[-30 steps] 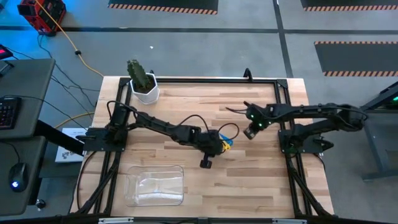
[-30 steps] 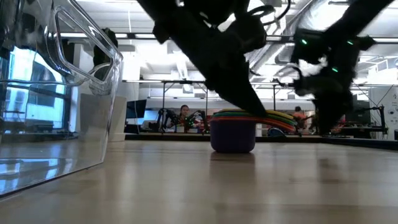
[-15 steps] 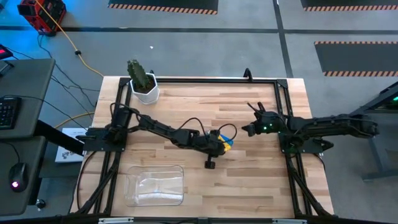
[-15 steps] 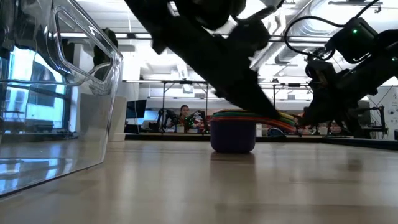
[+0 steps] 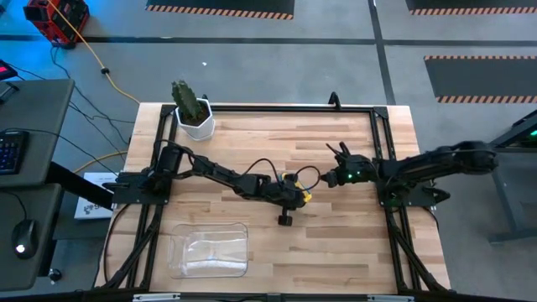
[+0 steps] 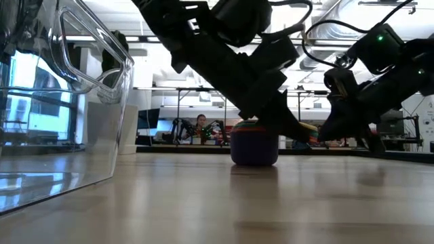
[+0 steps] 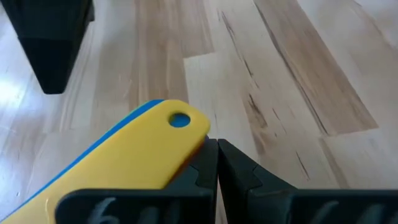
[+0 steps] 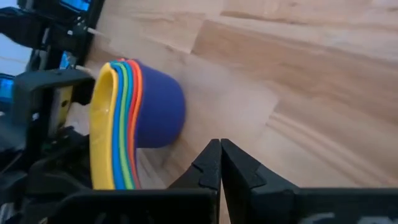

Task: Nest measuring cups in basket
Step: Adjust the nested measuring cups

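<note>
The measuring cups [image 5: 300, 193] are nested in one stack, standing upright on the wood at mid-table. The dark blue cup [image 6: 254, 146] is outermost, with red, orange, green, blue and yellow rims [image 8: 115, 124] inside it. My left gripper [image 5: 294, 198] is shut, reaching in from the table's left to the stacked handles. My right gripper [image 5: 330, 178] is shut too, low over the table just right of the stack [image 8: 221, 158], touching nothing. The clear basket [image 5: 210, 249] sits near the front left edge and holds no cups. My left gripper [image 7: 216, 163] comes slanting down from the table's left, its shut fingertips at the free end of the stacked handles. The yellow top handle's end [image 7: 177, 121] lies over one finger. I cannot tell whether finger and handle touch. The cups stand upright on the table.
A white pot with a cactus [image 5: 195, 117] stands at the far left corner. The black frame rails [image 5: 382, 151] run along the table's edges. Bare wood lies between the stack and the basket wall [image 6: 61, 102]. Cables trail from the left arm over the table.
My right arm has moved level over the table toward the stack, and its gripper now sits close beside it on the right. My left gripper has dropped lower at the handles, which it now hides in the low view. The cups have stayed where they were.
</note>
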